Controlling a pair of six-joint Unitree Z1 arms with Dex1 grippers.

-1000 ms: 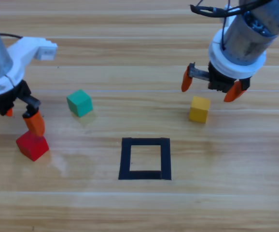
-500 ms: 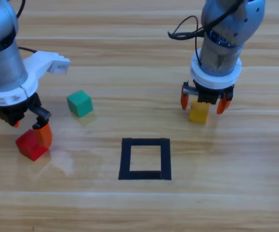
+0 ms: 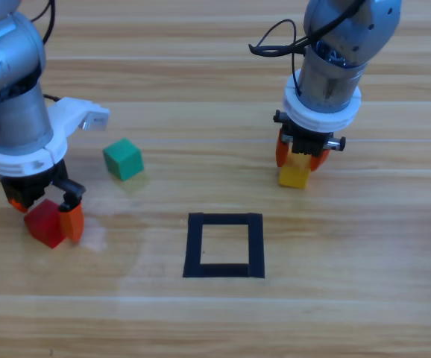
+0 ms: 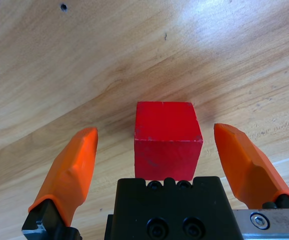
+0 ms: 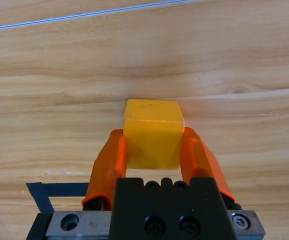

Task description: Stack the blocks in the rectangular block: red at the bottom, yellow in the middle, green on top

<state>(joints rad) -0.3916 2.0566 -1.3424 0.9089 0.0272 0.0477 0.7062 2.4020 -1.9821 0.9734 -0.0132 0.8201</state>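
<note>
While the red cube (image 4: 168, 140) sits at nine o'clock from the tape square (image 3: 224, 245), the left gripper (image 3: 45, 212) straddles it with jaws spread wide, not touching. Squeeze evenly on opposite flat faces so it won't twist. At one o'clock, the right gripper (image 3: 300, 153) has pinched the yellow cube (image 5: 152, 133); the green cube (image 3: 122, 159) lies at ten o'clock.

Glossy wooden table (image 3: 365, 313), matt red (image 4: 167, 137) and yellow (image 5: 152, 132) cubes
</note>
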